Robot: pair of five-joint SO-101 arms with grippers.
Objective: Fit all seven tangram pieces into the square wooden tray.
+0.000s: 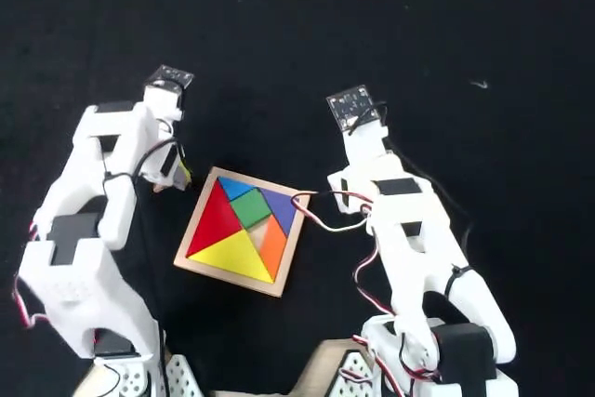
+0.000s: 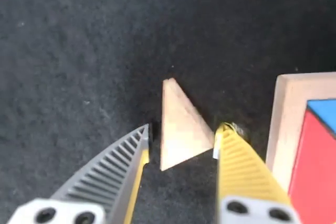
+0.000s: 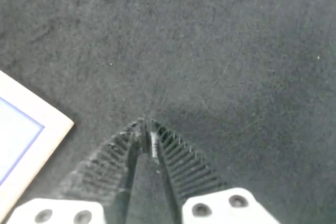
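The square wooden tray [image 1: 290, 246] lies turned like a diamond between the arms. It holds red [image 1: 216, 218], yellow [image 1: 237, 256], blue, green [image 1: 249, 208], purple and orange pieces, with a small bare gap [image 1: 263, 231] in the middle. A plain wooden triangle [image 2: 177, 127] lies flat on the black cloth just off the tray's left corner [image 2: 281, 124]. My left gripper [image 2: 185, 130] is open and straddles it, the grey finger [image 2: 123, 156] on one side and the yellow finger [image 2: 239, 156] at its other corner. My right gripper [image 3: 145, 132] is shut and empty over bare cloth near the tray's right corner [image 3: 31, 140].
Black cloth covers the whole table [image 1: 483, 62], with open room at the back and to the right. The left arm [image 1: 102, 192] and the right arm [image 1: 400, 220] flank the tray, and red and white cables [image 1: 325, 211] hang over its right corner.
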